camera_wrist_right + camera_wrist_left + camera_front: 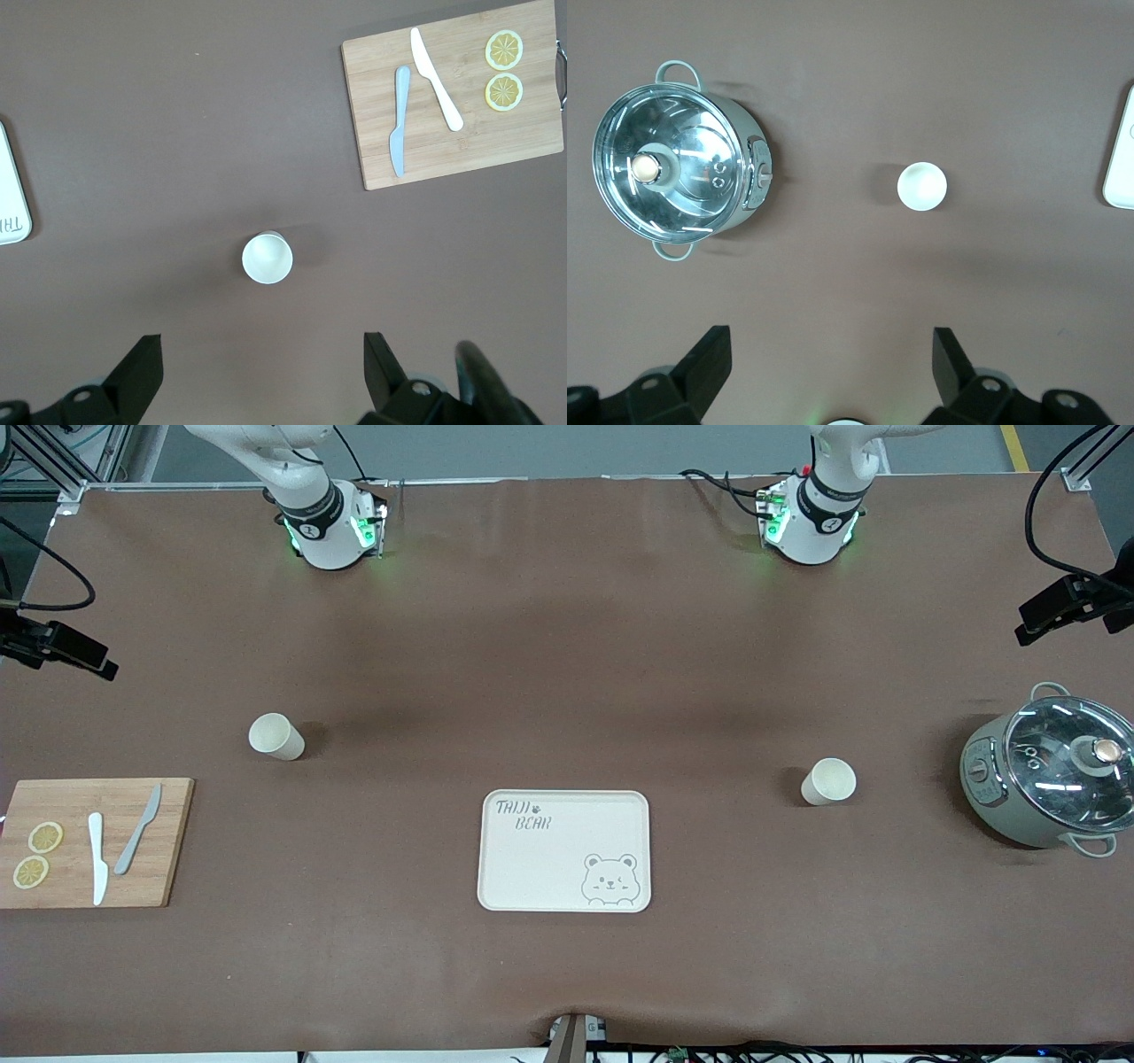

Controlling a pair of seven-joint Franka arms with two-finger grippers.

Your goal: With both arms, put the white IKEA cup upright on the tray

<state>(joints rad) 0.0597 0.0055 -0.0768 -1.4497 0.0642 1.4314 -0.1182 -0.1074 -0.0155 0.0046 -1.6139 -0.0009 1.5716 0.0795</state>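
We're looking down on a brown table (567,646), and both arms wait high at their bases, neither reaching out. The left gripper (830,376) hangs over bare tabletop with its fingers (709,354) spread wide and nothing between them; the right gripper (261,376) hangs the same way, fingers (142,359) spread wide and holding nothing. The tray (564,851) lies flat at mid-table, near the front camera, with its bear face and lettering showing and nothing on it. We can see two white cups, both upright, mouths up. One cup (828,781) stands toward the left arm's end, between the tray and a lidded pot (1050,777), well apart from each. The other cup (276,736) stands toward the right arm's end, a little farther from the camera than the wooden cutting board (93,841). On that board lie a white knife (97,857), a grey knife (138,829) and two lemon slices (37,854).
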